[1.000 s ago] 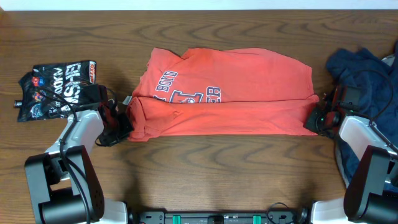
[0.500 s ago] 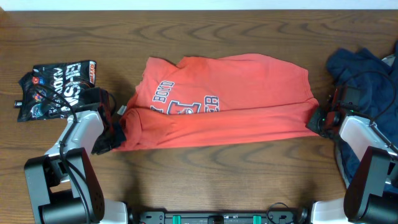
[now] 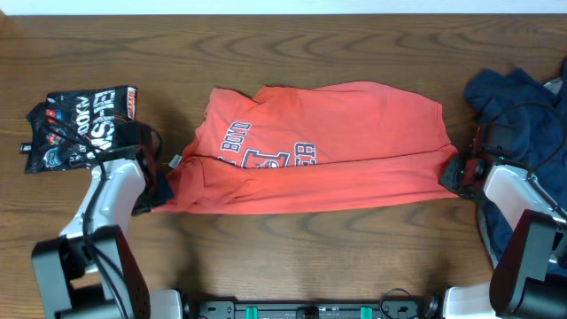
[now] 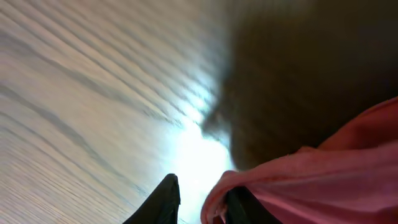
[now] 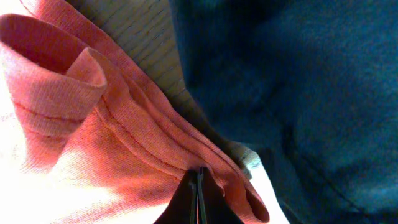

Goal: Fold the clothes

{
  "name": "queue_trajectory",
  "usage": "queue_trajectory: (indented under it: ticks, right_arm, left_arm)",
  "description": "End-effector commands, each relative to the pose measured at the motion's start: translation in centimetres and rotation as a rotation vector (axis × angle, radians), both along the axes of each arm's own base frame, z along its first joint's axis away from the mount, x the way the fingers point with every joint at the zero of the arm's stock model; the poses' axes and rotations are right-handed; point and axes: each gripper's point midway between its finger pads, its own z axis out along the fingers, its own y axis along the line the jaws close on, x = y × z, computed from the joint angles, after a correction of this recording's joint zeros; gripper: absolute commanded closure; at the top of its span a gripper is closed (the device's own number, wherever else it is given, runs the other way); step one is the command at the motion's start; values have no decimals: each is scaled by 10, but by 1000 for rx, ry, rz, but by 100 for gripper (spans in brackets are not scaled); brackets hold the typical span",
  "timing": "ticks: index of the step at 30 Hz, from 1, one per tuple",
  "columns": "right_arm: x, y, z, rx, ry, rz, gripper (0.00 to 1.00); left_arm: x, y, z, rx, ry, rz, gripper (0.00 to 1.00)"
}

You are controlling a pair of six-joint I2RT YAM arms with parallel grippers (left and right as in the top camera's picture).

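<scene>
Orange-red T-shirt (image 3: 354, 124) lies half-folded on a wooden table (image 3: 292, 257); right gripper (image 5: 198, 186) is clamped on its right edge, left gripper (image 4: 202, 196) has jaws slightly apart, left hem between them

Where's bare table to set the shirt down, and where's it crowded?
Free: the table strip between the T-shirt and the near edge, and the strip beyond it. Crowded: right edge, navy garment beside the right claw; snack bag far left.

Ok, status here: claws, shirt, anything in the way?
Left claw parted, hem in gap. Right claw shut on T-shirt, half folded. Snack bag, blue garment at sides.
</scene>
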Motion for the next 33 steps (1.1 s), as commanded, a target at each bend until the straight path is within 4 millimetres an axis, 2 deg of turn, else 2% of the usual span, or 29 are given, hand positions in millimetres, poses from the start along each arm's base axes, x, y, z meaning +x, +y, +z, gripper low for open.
queue_trajectory:
  ticks: [1, 2, 5, 7, 10, 18, 22, 23, 26, 29, 33]
  right_arm:
    - [-39, -23, -21, -102, 145, -71, 97]
    - [-39, -23, -21, -102, 145, -71, 96]
    - [-39, -23, -21, -101, 145, -70, 95]
    - [-38, -22, -21, -99, 144, -70, 94]
    - [-38, -22, -21, -99, 144, -70, 94]
    - [-39, -22, -21, -97, 145, -69, 93]
    - [-39, -22, -21, -95, 145, -69, 93]
    - [-39, -22, -21, -95, 146, -69, 93]
    - [-39, -22, -21, -95, 146, -69, 93]
    - [-39, -22, -21, -95, 146, -69, 92]
    - [-39, -22, -21, -95, 146, -69, 92]
  left_arm:
    - [19, 20, 34, 111, -96, 8, 74]
    - [21, 19, 41, 108, -120, 8, 72]
    - [23, 16, 57, 96, -181, 7, 53]
    - [25, 10, 65, 69, -225, 1, 44]
    - [23, 3, 71, 29, -247, -6, 36]
    - [21, 2, 67, 29, -220, -27, 34]
    - [19, 2, 66, 26, -210, -27, 18]
    - [17, 1, 66, 25, -202, -28, 17]
    - [8, 0, 63, 16, -164, -28, 20]
    - [7, 0, 63, 20, -160, -27, 20]
    - [3, 13, 67, 95, -142, -15, 18]
